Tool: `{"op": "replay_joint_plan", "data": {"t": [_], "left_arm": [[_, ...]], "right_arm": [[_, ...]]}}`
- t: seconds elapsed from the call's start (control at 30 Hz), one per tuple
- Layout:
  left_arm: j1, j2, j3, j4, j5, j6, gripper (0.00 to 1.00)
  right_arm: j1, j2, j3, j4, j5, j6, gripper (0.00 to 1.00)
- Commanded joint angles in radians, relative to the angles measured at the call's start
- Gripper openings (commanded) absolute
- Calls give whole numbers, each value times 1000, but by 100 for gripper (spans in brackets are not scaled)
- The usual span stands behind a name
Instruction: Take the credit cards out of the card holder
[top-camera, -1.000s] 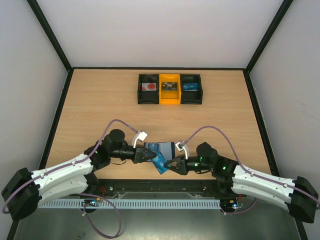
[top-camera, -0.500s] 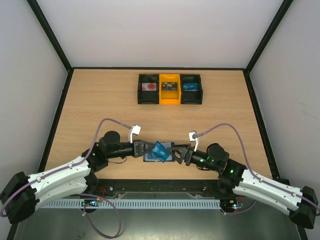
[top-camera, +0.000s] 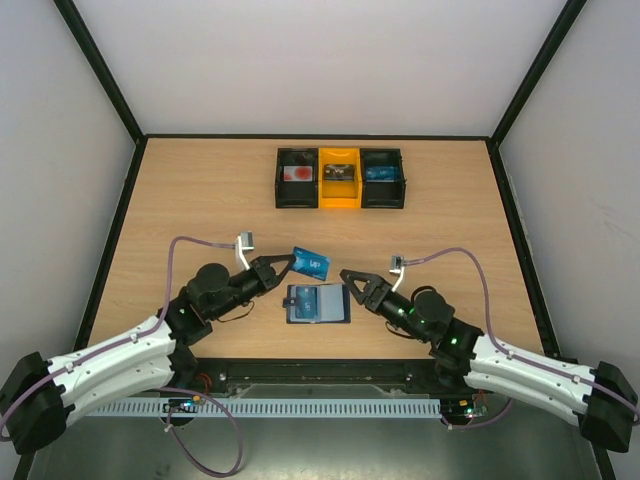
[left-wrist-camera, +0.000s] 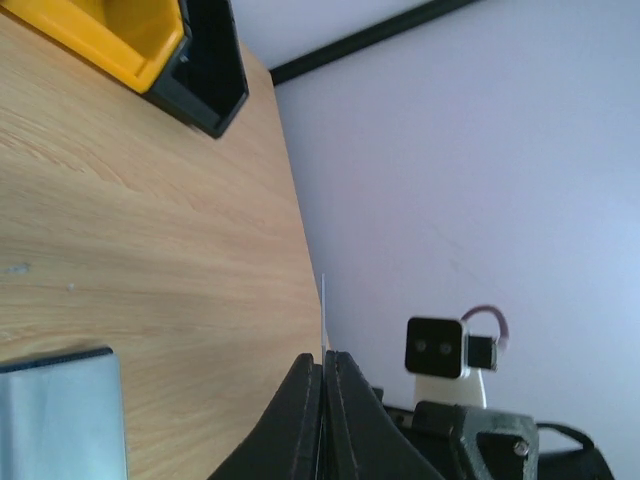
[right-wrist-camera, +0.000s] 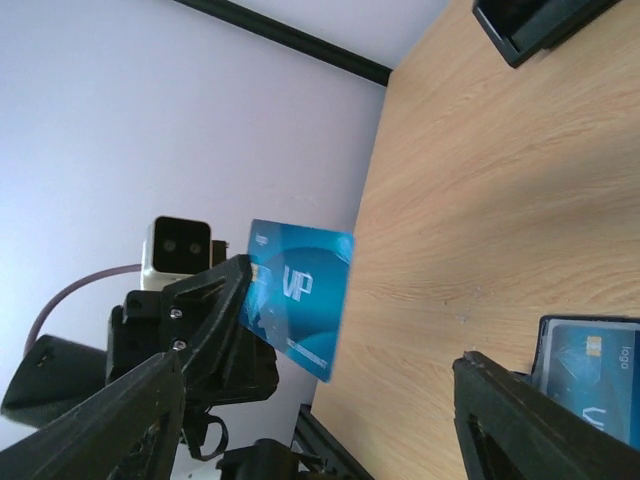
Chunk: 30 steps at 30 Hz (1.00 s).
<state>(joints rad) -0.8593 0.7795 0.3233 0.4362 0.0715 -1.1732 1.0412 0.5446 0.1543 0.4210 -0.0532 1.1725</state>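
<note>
The card holder (top-camera: 318, 304) lies open and flat on the table near the front edge, a blue credit card (top-camera: 329, 301) still in its pocket. My left gripper (top-camera: 290, 264) is shut on another bright blue credit card (top-camera: 312, 262), held in the air just beyond the holder's far-left corner. In the right wrist view this card (right-wrist-camera: 295, 295) shows "VIP" on its face; in the left wrist view the card (left-wrist-camera: 323, 315) is edge-on between the shut fingers. My right gripper (top-camera: 353, 284) stands open and empty, just right of the holder (right-wrist-camera: 590, 375).
Three small bins stand in a row at the back middle: black (top-camera: 297, 178), yellow (top-camera: 339, 177), black (top-camera: 383, 178), each with something inside. A black frame borders the table, with white walls around it.
The left gripper has lifted the blue card up and away from the holder. The right gripper opened, let go and drew back to the right. The holder now lies alone on the table.
</note>
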Motion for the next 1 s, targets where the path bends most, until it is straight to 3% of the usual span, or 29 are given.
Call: {"op": "replay_joint_plan", "data": {"t": [0.0,0.33,0.53,0.73,0.97], "left_arm": [[-5,-17,-13,48,-124,-67,3],[-7,-25,-28,104,-175,-102,3],[-9,-27,-71,165,-180,-139,3],[-9,-27,-84,193,-190,-147,3],[-9,-31,-123,269,-171,-187,3]], "right_arm": [[5,101,54,140,30,52,71],[5,361,178,276,-84,78,61],[4,393,169,285,-27,160,59],[4,400,180,191,47,205,61],[5,421,181,225,28,235,56]]}}
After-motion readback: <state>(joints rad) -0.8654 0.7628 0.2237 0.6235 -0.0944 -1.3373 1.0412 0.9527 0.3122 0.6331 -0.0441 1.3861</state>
